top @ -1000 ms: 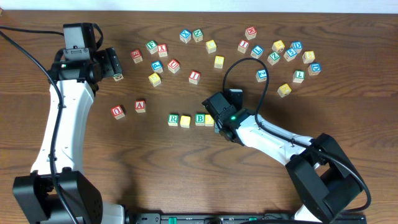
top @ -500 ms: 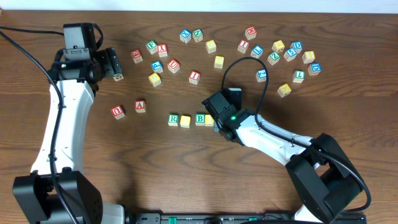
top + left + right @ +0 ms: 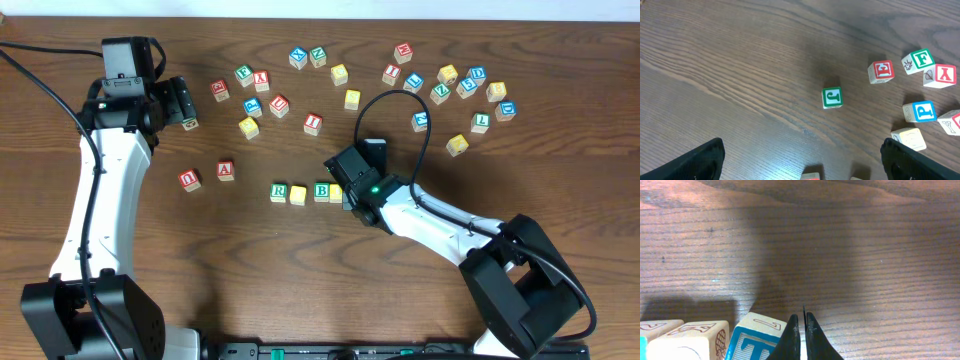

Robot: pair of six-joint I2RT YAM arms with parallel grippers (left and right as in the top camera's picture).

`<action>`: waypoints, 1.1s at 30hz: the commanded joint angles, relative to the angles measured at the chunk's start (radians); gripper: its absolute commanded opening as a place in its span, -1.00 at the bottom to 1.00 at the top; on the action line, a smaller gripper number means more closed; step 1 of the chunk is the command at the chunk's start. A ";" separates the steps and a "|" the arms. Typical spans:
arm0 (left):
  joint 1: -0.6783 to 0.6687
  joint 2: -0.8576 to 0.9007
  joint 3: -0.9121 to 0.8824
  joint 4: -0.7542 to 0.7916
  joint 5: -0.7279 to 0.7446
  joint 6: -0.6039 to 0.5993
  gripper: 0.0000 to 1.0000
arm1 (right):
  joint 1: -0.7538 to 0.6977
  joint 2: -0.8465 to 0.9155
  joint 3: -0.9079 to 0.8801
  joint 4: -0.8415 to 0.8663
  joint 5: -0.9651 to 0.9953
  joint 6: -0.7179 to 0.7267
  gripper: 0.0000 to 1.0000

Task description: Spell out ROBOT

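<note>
On the table, a row of cubes runs left to right: the green R (image 3: 279, 192), a yellow O (image 3: 298, 194), the green B (image 3: 322, 191) and a second yellow cube (image 3: 337, 192). My right gripper (image 3: 349, 196) sits low at the row's right end and covers what lies there in the overhead view. In the right wrist view its fingers (image 3: 803, 316) are shut on nothing, right beside the blue T cube (image 3: 754, 339), which stands against a pale cube (image 3: 687, 340). My left gripper (image 3: 802, 165) hangs open at the back left, above a green J cube (image 3: 832, 97).
Red A (image 3: 226, 170) and U (image 3: 189, 179) cubes lie left of the row, and a red I (image 3: 313, 123) lies behind it. Several more letter cubes are scattered along the back, densest at the back right (image 3: 470, 85). Loose yellow cubes (image 3: 249, 127) (image 3: 352, 99) sit among them.
The right wrist has shifted only very slightly at the row's right end. The left arm and the cubes have not moved.
</note>
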 commanded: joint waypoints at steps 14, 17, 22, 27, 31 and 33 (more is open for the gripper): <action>0.001 0.006 0.016 0.005 -0.005 -0.009 0.96 | -0.002 0.007 -0.006 0.028 -0.048 -0.066 -0.98; 0.001 0.006 0.016 0.005 -0.005 -0.009 0.96 | -0.002 0.007 -0.006 0.028 -0.048 -0.066 -0.98; 0.001 0.006 0.016 0.005 -0.005 -0.009 0.96 | -0.002 0.007 -0.006 0.027 -0.048 -0.066 -0.98; 0.001 0.006 0.016 0.005 -0.005 -0.009 0.96 | -0.002 0.007 -0.006 0.028 -0.053 -0.066 -0.98; 0.001 0.006 0.016 0.005 -0.005 -0.009 0.96 | -0.002 0.007 -0.006 0.029 -0.060 -0.066 -0.98; 0.001 0.006 0.016 0.005 -0.005 -0.009 0.96 | -0.002 0.007 -0.006 0.029 -0.060 -0.066 -0.98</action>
